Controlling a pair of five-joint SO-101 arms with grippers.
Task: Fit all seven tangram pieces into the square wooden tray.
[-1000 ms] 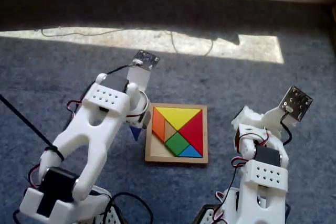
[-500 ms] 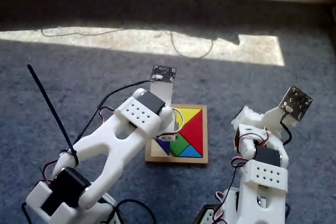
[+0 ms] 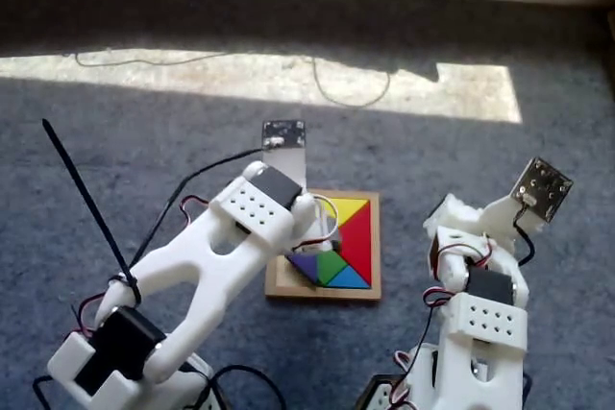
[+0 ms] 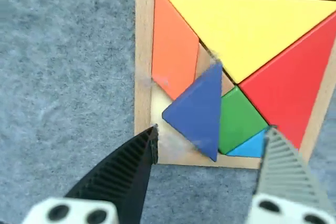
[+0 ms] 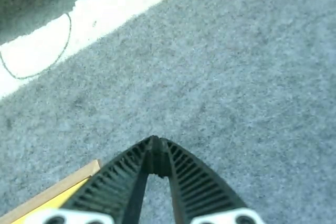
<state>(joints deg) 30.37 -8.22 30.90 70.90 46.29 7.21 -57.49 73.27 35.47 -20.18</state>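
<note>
The left gripper [image 4: 211, 129] is being held over the near edge of the square wooden tray [image 4: 143, 51], its jaws spread wide and gripping nothing. Between the black finger [image 4: 131, 169] and the grey finger [image 4: 283, 169], the dark blue triangle [image 4: 197, 111] is being seen lying askew inside the tray, free of both. It is resting partly over the edge of the orange parallelogram [image 4: 173, 51] and against the green square [image 4: 239, 119], with bare wood being left uncovered beside it. The yellow triangle [image 4: 247, 24], red triangle [image 4: 289, 93] and light blue triangle [image 4: 249, 148] are lying flat in place. The tray is being carried by grey carpet [image 3: 144, 141]. The right gripper [image 5: 155, 153] is being held clenched on nothing above the carpet, just beside a tray corner [image 5: 52, 198].
</note>
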